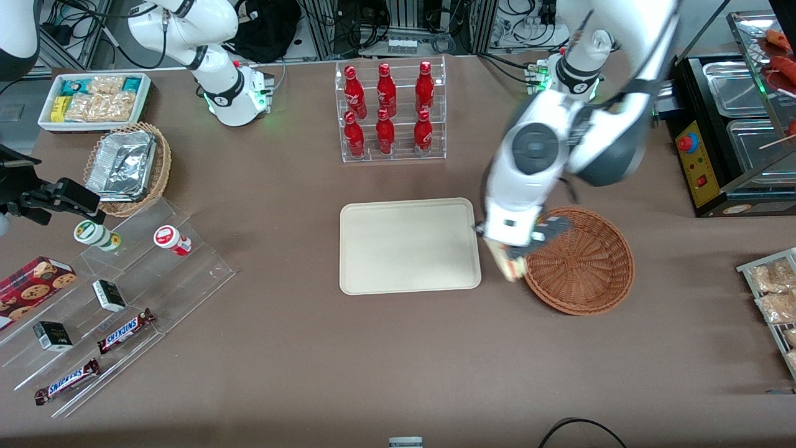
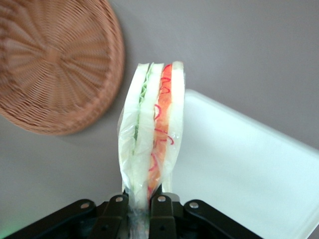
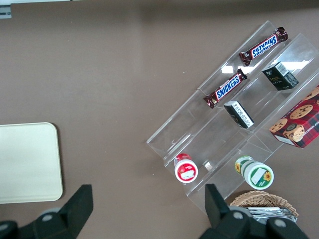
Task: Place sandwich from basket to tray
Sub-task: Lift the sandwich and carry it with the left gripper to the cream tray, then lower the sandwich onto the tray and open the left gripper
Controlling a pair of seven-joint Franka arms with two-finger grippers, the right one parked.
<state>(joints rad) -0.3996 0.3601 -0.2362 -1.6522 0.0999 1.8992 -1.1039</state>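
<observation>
A robotics lab staged as a snack shop: cable racks (image 1: 404, 25), stocked bottle rack (image 1: 390, 112), Snickers bars (image 1: 124, 330)

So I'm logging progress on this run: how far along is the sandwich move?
Done: the sandwich is out of the basket, which looks empty. In hand: the gripper is shut on the sandwich, holding it above the table between basket and tray. Left: carry it over the tray, which has nothing on it, and release.

Sandwich up between basket and tray
Pincer (image 1: 513, 264) grips sandwich (image 2: 152, 137) above the gap; basket (image 1: 581, 261) just beside tray (image 1: 409, 246) on the surface (image 1: 311, 361).
</observation>
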